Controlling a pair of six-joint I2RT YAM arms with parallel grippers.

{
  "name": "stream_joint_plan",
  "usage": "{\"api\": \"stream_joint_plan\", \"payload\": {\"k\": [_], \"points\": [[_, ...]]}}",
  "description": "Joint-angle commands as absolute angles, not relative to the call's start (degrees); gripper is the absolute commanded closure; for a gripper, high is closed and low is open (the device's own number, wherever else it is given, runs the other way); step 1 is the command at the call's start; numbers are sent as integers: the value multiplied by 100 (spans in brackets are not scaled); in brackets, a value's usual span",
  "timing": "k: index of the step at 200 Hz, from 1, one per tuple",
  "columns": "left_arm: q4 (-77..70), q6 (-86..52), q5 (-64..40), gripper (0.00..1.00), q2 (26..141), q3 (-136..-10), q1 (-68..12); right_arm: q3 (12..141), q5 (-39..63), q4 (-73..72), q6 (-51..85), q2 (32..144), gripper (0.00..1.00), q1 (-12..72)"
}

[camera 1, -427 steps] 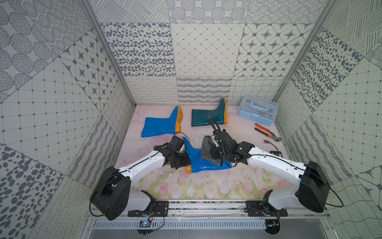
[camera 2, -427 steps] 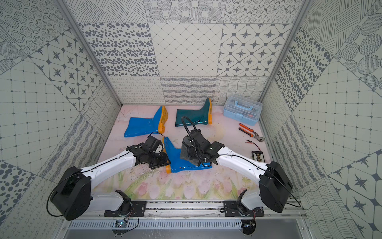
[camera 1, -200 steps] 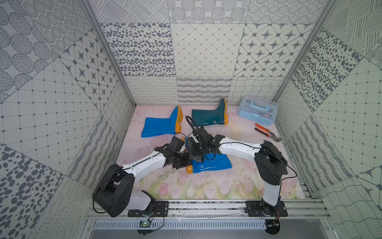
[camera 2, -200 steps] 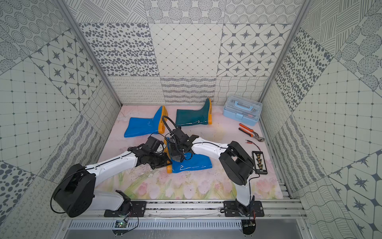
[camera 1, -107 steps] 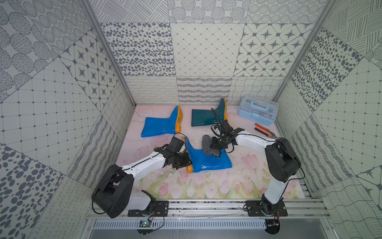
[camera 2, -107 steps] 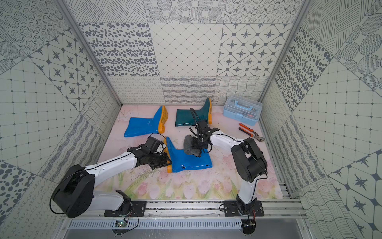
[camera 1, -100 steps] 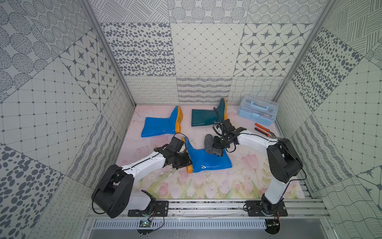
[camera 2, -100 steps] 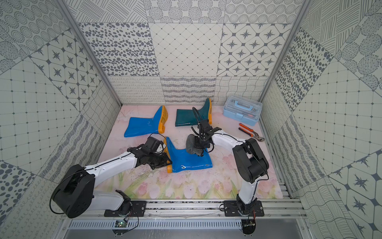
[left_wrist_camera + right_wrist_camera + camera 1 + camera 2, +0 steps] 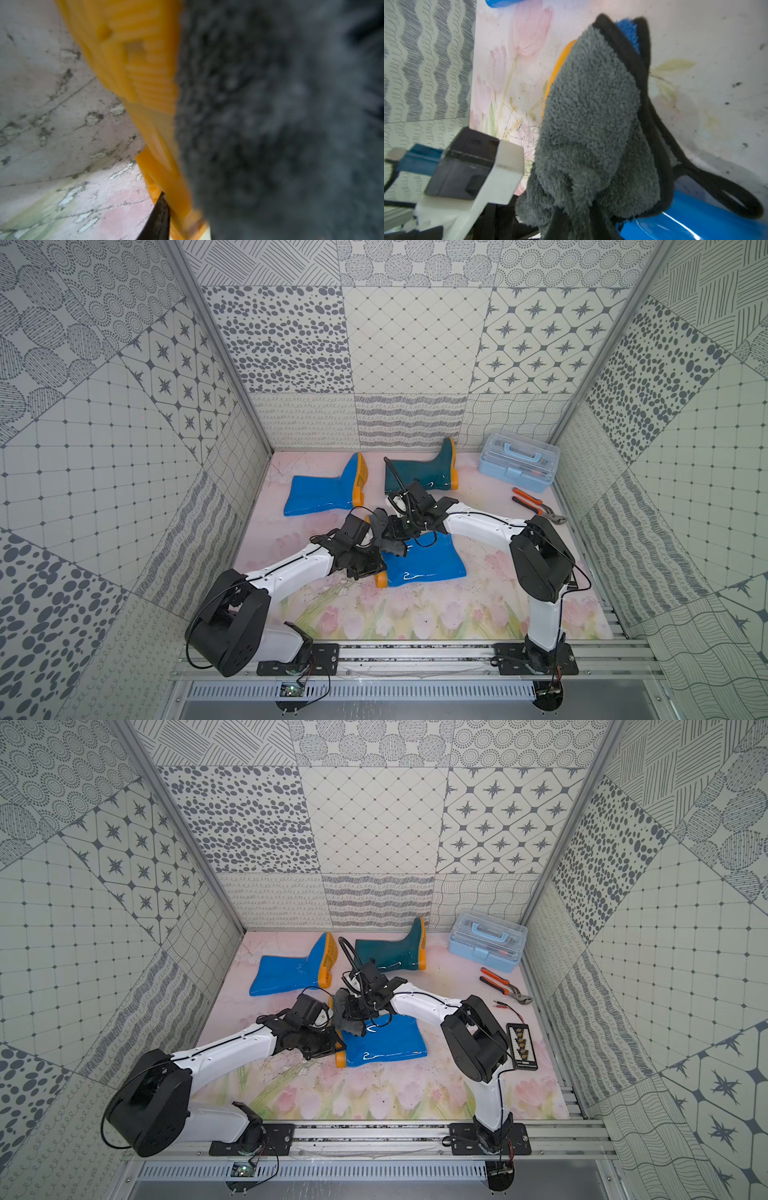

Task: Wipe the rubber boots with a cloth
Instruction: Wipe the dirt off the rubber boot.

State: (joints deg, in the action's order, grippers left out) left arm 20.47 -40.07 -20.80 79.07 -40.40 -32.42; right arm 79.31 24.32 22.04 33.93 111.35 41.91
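left gripper clamps the near blue boot by its orange sole | right gripper pinches the grey cloth (blue peeks out) against that boot

No legible text, labels or numbers anywhere.
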Motion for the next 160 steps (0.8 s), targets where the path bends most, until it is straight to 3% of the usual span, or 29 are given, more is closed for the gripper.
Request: {"api": "stream_joint_plan", "payload": {"k": [1, 66, 88, 107, 128, 160], "points": [[2292, -3911, -1507, 100, 8068, -3907, -3255, 7294, 2570, 1881, 3567, 11025, 100, 3564], [2049, -4077, -1643, 100, 8204, -3915, -3268, 6180, 2043, 2880, 2681, 9349, 100, 2022], [1963, -4105, -1669, 100, 8285, -3946, -3263, 6266, 2015, 2951, 2804, 9092, 100, 2256], [1875, -4140, -1670, 100, 8373, -3955, -3265, 6533, 1797, 2843, 2983, 9108, 100, 2992], [1667, -4211, -1705, 100, 8500, -3953, -3267, 6678, 2058, 2177, 3495, 9437, 100, 3548], [1531, -4260, -1731, 100, 8700, -4032, -3263, 7451, 2214, 2060, 3378, 10397, 100, 3606]]}}
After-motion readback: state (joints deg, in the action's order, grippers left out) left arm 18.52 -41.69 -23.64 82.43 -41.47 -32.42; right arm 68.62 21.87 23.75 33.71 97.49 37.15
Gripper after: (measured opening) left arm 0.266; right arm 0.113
